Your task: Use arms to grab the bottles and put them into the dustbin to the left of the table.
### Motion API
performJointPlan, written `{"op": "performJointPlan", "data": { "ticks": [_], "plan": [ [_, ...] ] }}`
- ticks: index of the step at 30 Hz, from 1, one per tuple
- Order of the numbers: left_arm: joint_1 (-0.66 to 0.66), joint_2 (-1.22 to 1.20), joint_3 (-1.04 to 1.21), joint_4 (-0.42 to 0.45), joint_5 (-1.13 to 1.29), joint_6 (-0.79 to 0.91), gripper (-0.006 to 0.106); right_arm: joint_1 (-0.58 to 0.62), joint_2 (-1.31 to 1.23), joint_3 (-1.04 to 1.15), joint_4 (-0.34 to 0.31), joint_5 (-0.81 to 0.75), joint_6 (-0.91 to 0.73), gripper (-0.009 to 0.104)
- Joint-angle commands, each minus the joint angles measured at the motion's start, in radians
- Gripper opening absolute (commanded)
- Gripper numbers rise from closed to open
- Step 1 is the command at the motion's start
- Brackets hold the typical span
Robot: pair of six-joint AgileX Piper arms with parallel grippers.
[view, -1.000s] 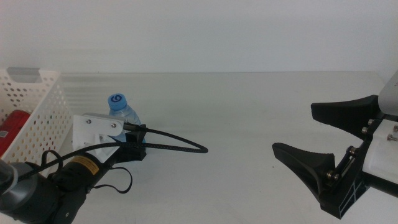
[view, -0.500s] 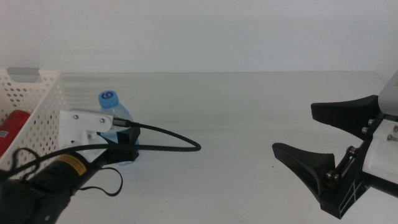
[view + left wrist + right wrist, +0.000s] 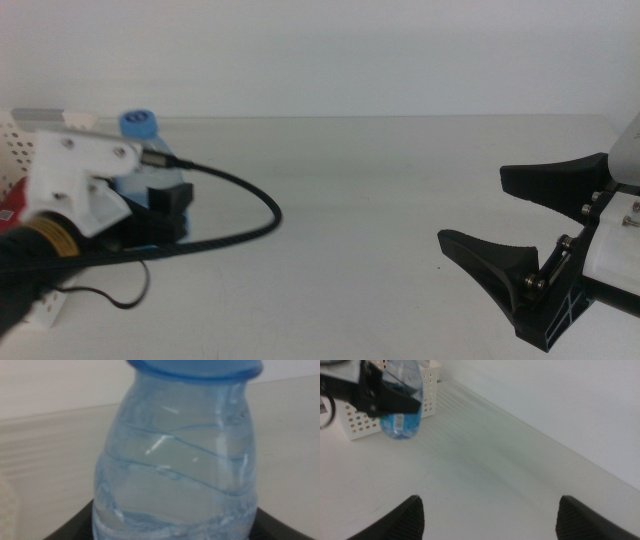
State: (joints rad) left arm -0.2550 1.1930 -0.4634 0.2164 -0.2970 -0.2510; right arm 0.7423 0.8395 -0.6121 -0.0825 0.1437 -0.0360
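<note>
Your clear water bottle [image 3: 148,170] stands upright, long axis vertical, blue cap [image 3: 139,123] up, lifted off the counter [image 3: 380,200] just beside the white perforated dustbin [image 3: 357,422]. The left claw [image 3: 160,212] is clamped around its lower body. The right claw [image 3: 520,235] waits at the right, jaws spread wide apart.
</note>
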Motion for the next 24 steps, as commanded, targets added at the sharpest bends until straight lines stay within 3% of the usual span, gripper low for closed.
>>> {"op": "performJointPlan", "data": {
  "ticks": [1, 12, 20, 24],
  "plan": [
    [-0.002, -0.098, -0.081, 0.013, 0.050, -0.022, 0.007, 0.002, -0.010, -0.028, -0.013, -0.067, -0.010, 0.077],
    [-0.002, -0.182, -0.369, 0.002, 0.610, -0.018, 0.007, 0.002, -0.010, -0.028, -0.013, -0.067, -0.010, 0.077],
    [0.020, -0.154, -0.560, -0.014, 0.803, 0.021, 0.003, 0.002, -0.010, -0.028, -0.013, -0.067, -0.010, 0.077],
    [0.088, -0.118, -0.629, -0.077, 0.883, 0.122, -0.003, 0.002, -0.010, -0.028, -0.013, -0.067, -0.010, 0.077]
  ]
}}
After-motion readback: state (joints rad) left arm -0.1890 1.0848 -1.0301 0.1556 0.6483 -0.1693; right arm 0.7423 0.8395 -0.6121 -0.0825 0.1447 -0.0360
